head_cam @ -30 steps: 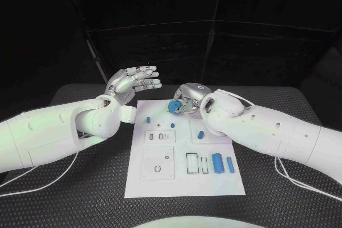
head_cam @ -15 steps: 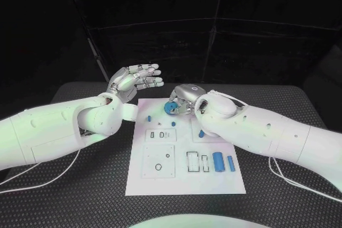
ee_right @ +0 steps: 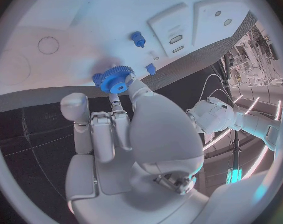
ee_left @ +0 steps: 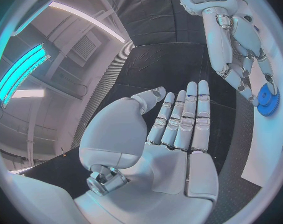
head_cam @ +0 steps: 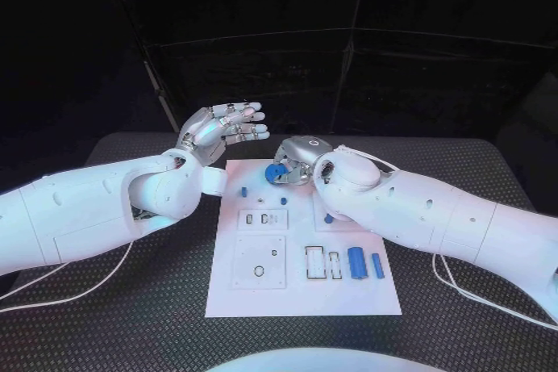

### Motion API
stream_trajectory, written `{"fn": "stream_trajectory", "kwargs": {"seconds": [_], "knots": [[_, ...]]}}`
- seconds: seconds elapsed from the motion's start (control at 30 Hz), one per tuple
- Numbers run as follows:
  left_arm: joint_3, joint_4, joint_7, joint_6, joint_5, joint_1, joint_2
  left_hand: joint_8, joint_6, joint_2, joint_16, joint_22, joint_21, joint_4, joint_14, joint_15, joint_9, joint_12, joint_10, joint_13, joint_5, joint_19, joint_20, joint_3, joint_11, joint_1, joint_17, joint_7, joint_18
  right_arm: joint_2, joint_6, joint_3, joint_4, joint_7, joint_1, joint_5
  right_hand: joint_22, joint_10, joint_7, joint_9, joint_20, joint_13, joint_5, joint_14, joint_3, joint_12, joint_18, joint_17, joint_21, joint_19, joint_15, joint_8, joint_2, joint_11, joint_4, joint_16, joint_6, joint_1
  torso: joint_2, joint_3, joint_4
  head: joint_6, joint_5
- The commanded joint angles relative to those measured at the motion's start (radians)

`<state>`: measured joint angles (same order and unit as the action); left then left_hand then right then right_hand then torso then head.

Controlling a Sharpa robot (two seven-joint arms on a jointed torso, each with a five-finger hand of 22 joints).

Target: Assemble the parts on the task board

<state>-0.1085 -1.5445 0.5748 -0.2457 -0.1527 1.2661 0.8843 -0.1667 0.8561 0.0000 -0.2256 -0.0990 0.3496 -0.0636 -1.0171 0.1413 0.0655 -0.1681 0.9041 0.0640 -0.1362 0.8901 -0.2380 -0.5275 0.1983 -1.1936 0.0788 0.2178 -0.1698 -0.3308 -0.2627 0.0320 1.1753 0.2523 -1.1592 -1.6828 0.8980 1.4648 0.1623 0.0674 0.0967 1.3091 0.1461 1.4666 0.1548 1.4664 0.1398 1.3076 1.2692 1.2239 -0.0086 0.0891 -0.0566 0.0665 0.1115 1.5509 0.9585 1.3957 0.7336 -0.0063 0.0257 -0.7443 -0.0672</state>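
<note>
Right hand holds a blue gear above the far end of the task board; left hand raised with nothing in it.

Head view: the task board (head_cam: 305,251) lies flat on the black table (head_cam: 465,307). The right hand (head_cam: 297,158) hangs over the board's far edge, fingers pinching the blue gear (head_cam: 279,173). The left hand (head_cam: 221,130) is raised beyond the board's far left corner, fingers extended and apart, holding nothing. 2 blue cylinders (head_cam: 364,264) lie side by side on the board's near right part.
Left wrist view: the left hand (ee_left: 172,134) shows a flat bare palm; the gear (ee_left: 268,98) sits at the right hand's (ee_left: 237,45) fingertips over the board.
Right wrist view: the right hand (ee_right: 116,134) grips the gear (ee_right: 113,78) just above the board (ee_right: 85,25); a small blue peg (ee_right: 138,39) stands on the board nearby.
</note>
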Motion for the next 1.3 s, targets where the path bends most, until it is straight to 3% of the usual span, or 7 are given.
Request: {"fn": "stream_trajectory", "kwargs": {"seconds": [0.03,0.57,0.9,0.97,1.07,1.17,1.3], "knots": [[0.001,-0.001,0.003,0.013,0.007,0.002,-0.002,0.006,0.006,0.000,0.003,0.001,-0.005,0.002,-0.006,-0.001,0.000,0.003,0.005,-0.001,0.004,0.005,-0.002,-0.002,-0.001,0.007,-0.001,0.036,-0.011,0.007,0.038,0.000,-0.005,-0.006,-0.002,-0.011,-0.002,0.027,0.001,-0.002,0.009,0.137,0.005,0.093,-0.011,-0.007,-0.016,0.211,0.000,0.001,0.009,-0.007,-0.017,0.009,0.001,0.003,-0.008,-0.006,0.000,-0.0002,-0.0011,-0.002,0.001],[0.001,0.000,0.000,0.014,0.007,0.004,-0.003,0.006,0.006,0.000,0.003,0.001,-0.005,0.002,-0.006,-0.001,0.000,0.003,0.005,-0.001,0.004,0.005,-0.002,-0.002,-0.001,0.007,-0.001,0.036,-0.011,0.011,0.056,-0.009,-0.015,0.000,-0.001,-0.011,-0.006,0.020,0.006,-0.002,0.014,0.129,-0.008,0.093,-0.027,-0.015,-0.015,0.210,-0.002,-0.002,0.014,-0.022,-0.026,0.013,0.007,0.003,-0.028,-0.024,0.000,0.0008,0.0006,-0.005,-0.003],[0.001,0.002,-0.002,0.015,0.007,0.004,-0.001,0.007,0.006,-0.001,0.005,0.002,-0.006,0.003,-0.006,-0.001,0.000,0.004,0.005,-0.001,0.004,0.005,-0.002,-0.003,-0.001,0.008,-0.001,0.036,-0.011,-0.010,0.017,-0.009,0.000,-0.001,0.002,-0.003,-0.003,0.017,0.015,-0.002,0.022,0.127,-0.031,0.094,-0.044,-0.018,-0.015,0.215,0.000,-0.002,0.022,-0.027,-0.037,0.022,0.029,0.005,-0.069,-0.043,-0.001,0.0023,0.0023,-0.003,-0.003],[0.001,0.003,-0.002,0.014,0.007,0.004,-0.001,0.007,0.006,-0.001,0.006,0.002,-0.006,0.003,-0.006,0.000,0.000,0.005,0.005,-0.001,0.004,0.005,-0.002,-0.003,-0.001,0.008,-0.001,0.036,-0.011,-0.015,0.029,-0.009,-0.001,-0.002,0.003,0.012,-0.003,0.017,0.016,-0.001,0.023,0.127,-0.033,0.094,-0.050,-0.017,-0.015,0.215,0.000,-0.002,0.023,-0.025,-0.038,0.023,0.043,0.005,-0.068,-0.054,-0.002,0.0027,0.0049,-0.003,-0.004],[0.001,0.003,-0.003,0.014,0.007,0.004,0.000,0.007,0.006,-0.001,0.006,0.002,-0.006,0.003,-0.006,0.000,0.000,0.005,0.005,-0.001,0.004,0.005,-0.002,-0.003,-0.001,0.008,-0.001,0.036,-0.011,-0.019,0.055,-0.009,-0.004,-0.002,0.004,0.038,-0.004,0.017,0.017,0.000,0.025,0.128,-0.002,0.094,-0.073,-0.016,-0.015,0.216,0.001,-0.003,0.025,-0.026,-0.033,0.025,0.082,0.005,-0.073,-0.091,0.000,0.0005,0.0022,-0.001,0.003],[0.001,0.004,-0.003,0.014,0.007,0.004,-0.001,0.008,0.006,-0.001,0.006,0.003,-0.007,0.003,-0.006,0.000,0.000,0.005,0.005,-0.002,0.004,0.005,-0.002,-0.003,0.000,0.009,-0.001,0.036,-0.011,-0.018,0.063,-0.009,-0.005,-0.002,0.004,0.050,0.003,0.021,0.017,0.001,0.026,0.133,0.020,0.096,-0.089,-0.012,-0.016,0.225,0.005,0.001,0.025,-0.023,-0.011,0.025,0.117,0.008,-0.068,-0.123,-0.002,0.0016,0.0012,-0.001,0.003],[0.001,0.004,-0.004,0.015,0.007,0.004,-0.003,0.008,0.006,-0.001,0.006,0.003,-0.007,0.003,-0.006,0.000,0.000,0.005,0.005,-0.002,0.004,0.005,-0.002,-0.003,0.000,0.009,-0.001,0.036,-0.011,-0.015,0.073,-0.009,-0.005,-0.001,0.004,0.060,0.012,0.027,0.015,0.002,0.026,0.141,0.025,0.099,-0.098,-0.004,-0.017,0.238,0.010,0.007,0.025,-0.021,0.002,0.024,0.131,0.012,-0.061,-0.133,0.001,0.0013,-0.0022,-0.001,0.005]]}}
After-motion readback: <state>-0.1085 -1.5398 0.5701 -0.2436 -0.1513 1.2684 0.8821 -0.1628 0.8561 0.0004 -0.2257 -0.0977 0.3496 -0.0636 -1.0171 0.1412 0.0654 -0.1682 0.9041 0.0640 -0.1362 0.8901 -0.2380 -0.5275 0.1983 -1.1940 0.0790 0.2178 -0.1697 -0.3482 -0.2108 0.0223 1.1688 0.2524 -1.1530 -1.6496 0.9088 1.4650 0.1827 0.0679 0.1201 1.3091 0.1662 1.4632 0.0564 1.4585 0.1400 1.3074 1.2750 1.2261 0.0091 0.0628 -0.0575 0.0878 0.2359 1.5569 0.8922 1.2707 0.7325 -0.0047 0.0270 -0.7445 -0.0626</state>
